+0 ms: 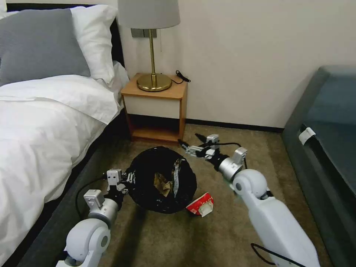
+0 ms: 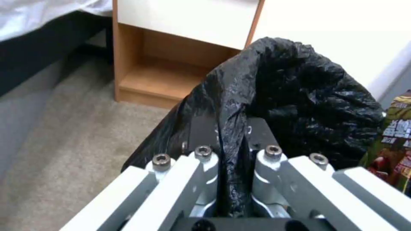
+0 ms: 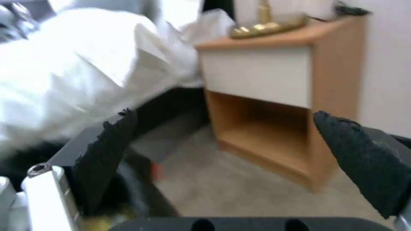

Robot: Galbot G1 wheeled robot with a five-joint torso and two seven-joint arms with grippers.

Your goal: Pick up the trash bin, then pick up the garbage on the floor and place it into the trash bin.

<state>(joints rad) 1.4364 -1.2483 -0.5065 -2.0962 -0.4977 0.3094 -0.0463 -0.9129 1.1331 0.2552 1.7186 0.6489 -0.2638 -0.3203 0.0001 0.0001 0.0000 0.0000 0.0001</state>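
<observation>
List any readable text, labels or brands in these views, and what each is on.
None can be read.
Snack wrapper inside the bag-lined trash bin, left wrist view: printed characters, too blurred to read.
Red-and-white packet on the carpet, head view: print too small to read.

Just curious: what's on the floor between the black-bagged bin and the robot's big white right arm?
In the head view, a red-and-white crushed packet lies on the carpet there, right beside the trash bin and apart from the right arm.
</observation>
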